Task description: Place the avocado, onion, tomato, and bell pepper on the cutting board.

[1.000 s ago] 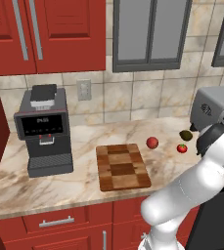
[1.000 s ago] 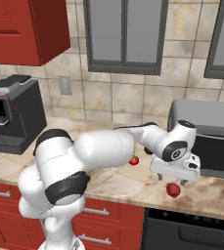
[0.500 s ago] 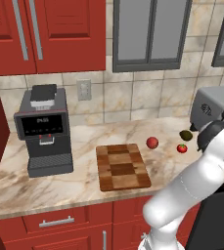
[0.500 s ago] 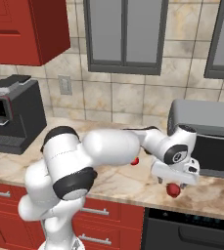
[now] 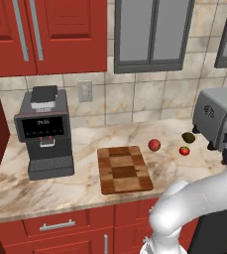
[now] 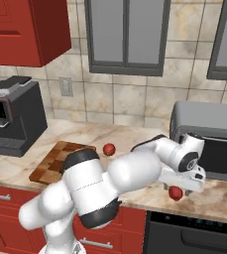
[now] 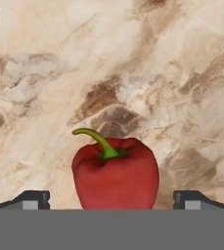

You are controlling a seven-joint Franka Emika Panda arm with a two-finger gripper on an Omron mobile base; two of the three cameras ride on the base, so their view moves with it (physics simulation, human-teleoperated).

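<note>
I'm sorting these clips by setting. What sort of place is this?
A rendered home kitchen: red cabinets over a marble counter, a coffee machine beside a checkered cutting board, and a toaster oven at the far end.

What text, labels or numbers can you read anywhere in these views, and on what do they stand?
Coffee machine: its dark front panel carries a short line of pale marks, too small and blurred to read.
Toaster oven: a small round mark on its side wall, no letters legible.
Cutting board, cabinets, wall outlet, counter and vegetables: no text or signs.
</note>
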